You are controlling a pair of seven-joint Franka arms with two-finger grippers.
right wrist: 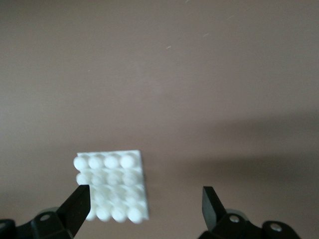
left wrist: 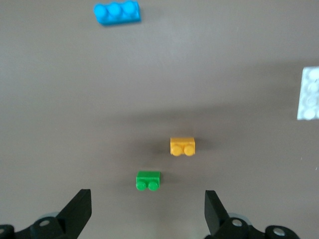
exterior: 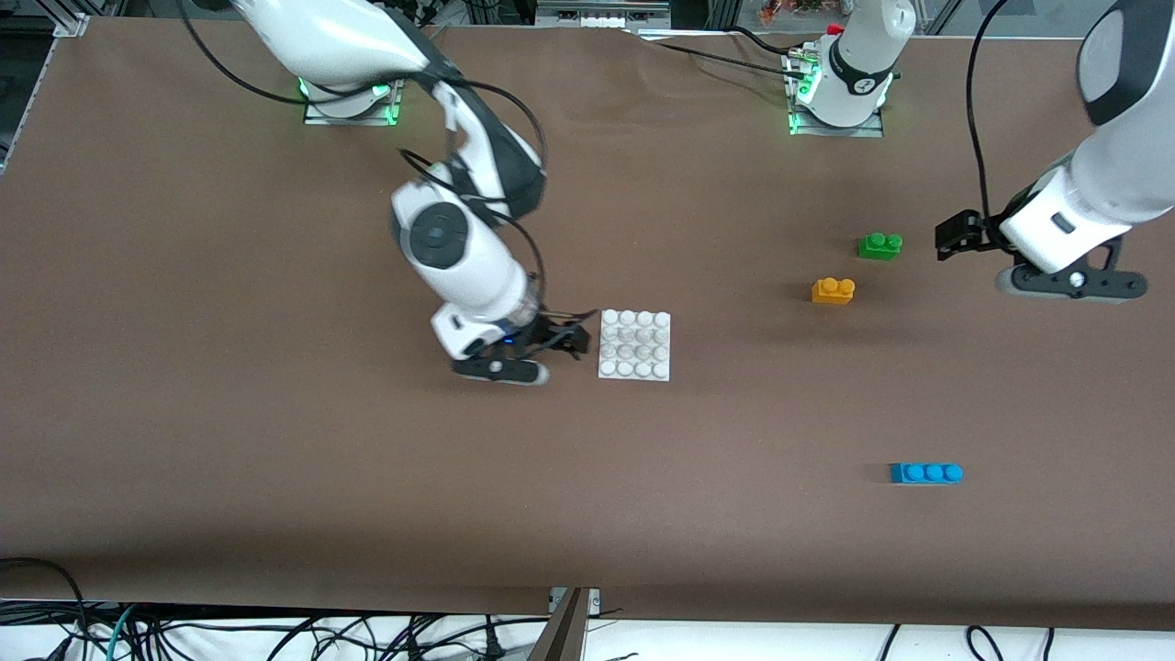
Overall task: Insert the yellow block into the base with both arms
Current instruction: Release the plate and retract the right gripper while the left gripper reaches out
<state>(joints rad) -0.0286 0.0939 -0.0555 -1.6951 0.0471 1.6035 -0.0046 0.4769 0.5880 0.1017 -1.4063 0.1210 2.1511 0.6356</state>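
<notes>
The yellow block (exterior: 833, 290) lies on the brown table, apart from the white base (exterior: 634, 344) and toward the left arm's end from it. In the left wrist view the yellow block (left wrist: 182, 146) lies past a green brick (left wrist: 149, 180). My left gripper (exterior: 953, 235) is open and empty over bare table beside the green brick (exterior: 879, 245); its jaws (left wrist: 147, 196) stand wide apart. My right gripper (exterior: 567, 340) is open and empty, high above the table beside the base at its edge toward the right arm's end. In the right wrist view (right wrist: 145, 193) the base (right wrist: 112, 186) lies partly between the jaws.
A blue three-stud brick (exterior: 925, 473) lies nearer to the front camera than the yellow block; it also shows in the left wrist view (left wrist: 117, 13). The base's edge shows there too (left wrist: 310, 93). Both arm bases stand along the table's back edge.
</notes>
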